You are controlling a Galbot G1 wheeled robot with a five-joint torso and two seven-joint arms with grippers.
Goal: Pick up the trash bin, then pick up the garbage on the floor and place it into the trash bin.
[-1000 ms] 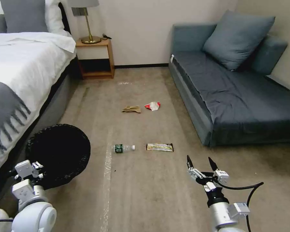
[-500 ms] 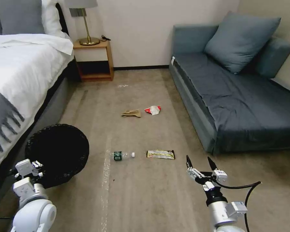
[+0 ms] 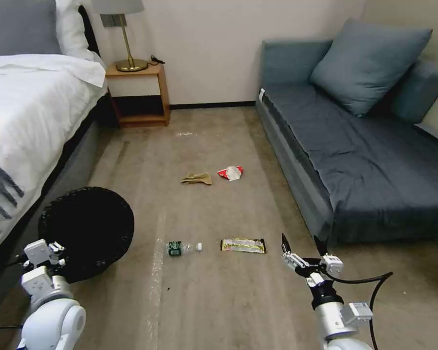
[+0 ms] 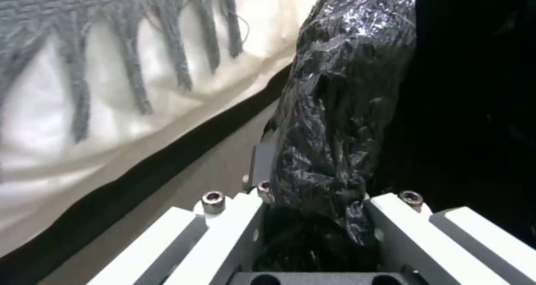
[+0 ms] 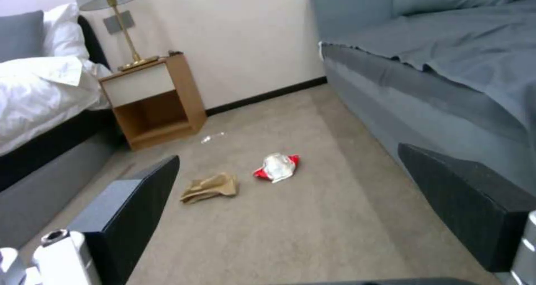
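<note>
The trash bin [image 3: 85,228], round and lined with a crinkly black bag, hangs at the lower left beside the bed. My left gripper [image 3: 51,250] is shut on its near rim; the left wrist view has the bag [image 4: 346,109] pinched between the white fingers [image 4: 223,218]. The garbage lies on the carpet ahead: a clear bottle [image 3: 182,248], a flat snack wrapper [image 3: 243,245], crumpled tan paper [image 3: 197,179] and a red-and-white wrapper [image 3: 230,172]. My right gripper [image 3: 304,243] hovers open and holds nothing, just right of the snack wrapper. Between its dark fingers [image 5: 134,201] I see the tan paper [image 5: 210,187] and the red-and-white wrapper [image 5: 276,168].
A bed [image 3: 29,112] with a fringed grey throw lines the left side. A wooden nightstand [image 3: 136,95] with a lamp stands at the back wall. A blue-grey sofa [image 3: 365,146] fills the right. Open carpet runs between them.
The whole picture has shifted: the litter now sits lower and nearer, so the camera has moved forward. Both arms keep their places in the picture, bin still held.
</note>
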